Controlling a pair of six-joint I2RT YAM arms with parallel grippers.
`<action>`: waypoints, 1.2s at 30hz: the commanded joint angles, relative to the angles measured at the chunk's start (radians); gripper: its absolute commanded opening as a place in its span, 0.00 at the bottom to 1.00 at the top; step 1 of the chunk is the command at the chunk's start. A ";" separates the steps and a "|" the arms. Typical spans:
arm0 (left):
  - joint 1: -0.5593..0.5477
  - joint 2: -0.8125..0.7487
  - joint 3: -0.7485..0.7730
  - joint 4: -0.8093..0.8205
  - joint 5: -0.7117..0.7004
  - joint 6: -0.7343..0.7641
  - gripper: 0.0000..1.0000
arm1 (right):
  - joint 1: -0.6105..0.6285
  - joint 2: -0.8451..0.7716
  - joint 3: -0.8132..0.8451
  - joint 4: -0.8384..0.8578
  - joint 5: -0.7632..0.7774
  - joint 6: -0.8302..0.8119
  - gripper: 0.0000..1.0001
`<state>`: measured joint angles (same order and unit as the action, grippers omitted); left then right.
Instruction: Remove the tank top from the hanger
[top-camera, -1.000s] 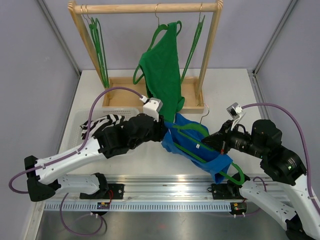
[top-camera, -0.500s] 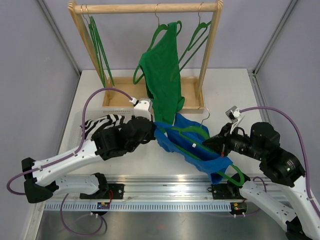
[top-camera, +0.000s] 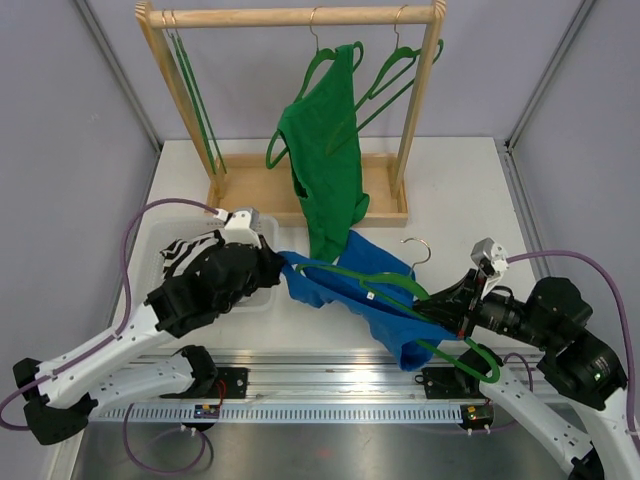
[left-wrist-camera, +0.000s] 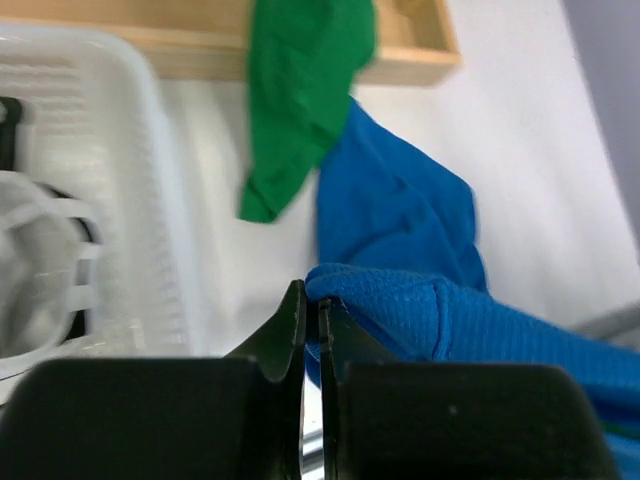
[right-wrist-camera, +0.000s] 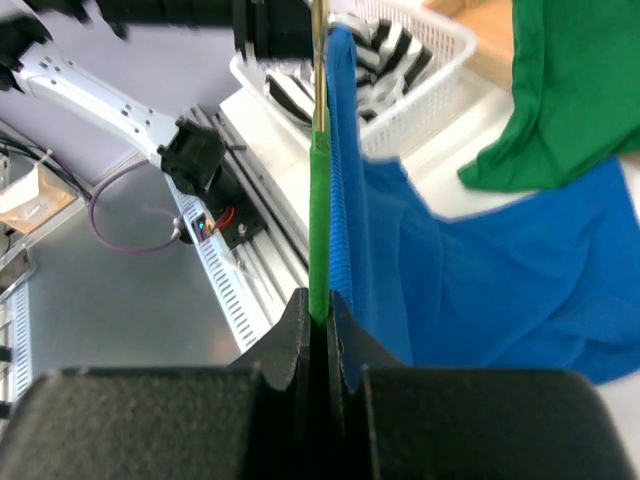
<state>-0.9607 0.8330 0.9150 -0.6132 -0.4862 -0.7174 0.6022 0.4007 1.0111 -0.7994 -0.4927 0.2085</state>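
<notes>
The blue tank top (top-camera: 372, 305) hangs on a green hanger (top-camera: 345, 274) held low over the table's front. My left gripper (top-camera: 283, 264) is shut on the top's left edge, by the basket. My right gripper (top-camera: 428, 308) is shut on the hanger's bar, with the top stretched between the two. In the left wrist view the blue fabric (left-wrist-camera: 420, 300) is pinched in my gripper (left-wrist-camera: 312, 303). In the right wrist view the green bar (right-wrist-camera: 319, 200) runs up out of my gripper (right-wrist-camera: 321, 305), with the blue top (right-wrist-camera: 480, 270) draped to its right.
A wooden rack (top-camera: 290, 15) stands at the back with a green garment (top-camera: 325, 150) on a hanger and empty green hangers (top-camera: 195, 100). A white basket (top-camera: 262, 296) holding a zebra-striped cloth (top-camera: 195, 250) sits at the left.
My left gripper has pulled the top's edge to the left, toward the basket. My right gripper has drawn the hanger right and nearer. The top is stretched out longer between them.
</notes>
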 joint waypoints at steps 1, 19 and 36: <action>0.019 -0.066 -0.100 0.200 0.222 0.078 0.00 | 0.007 -0.066 -0.063 0.309 -0.034 0.034 0.00; -0.229 -0.035 -0.294 0.426 0.513 0.085 0.00 | 0.007 0.214 -0.369 1.788 0.270 0.232 0.00; -0.444 0.489 -0.139 0.098 0.144 0.023 0.00 | 0.005 0.125 -0.244 1.541 0.534 -0.039 0.00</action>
<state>-1.3708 1.2282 0.7685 -0.3878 -0.2745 -0.6525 0.6025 0.5583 0.6632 0.8173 -0.1287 0.3290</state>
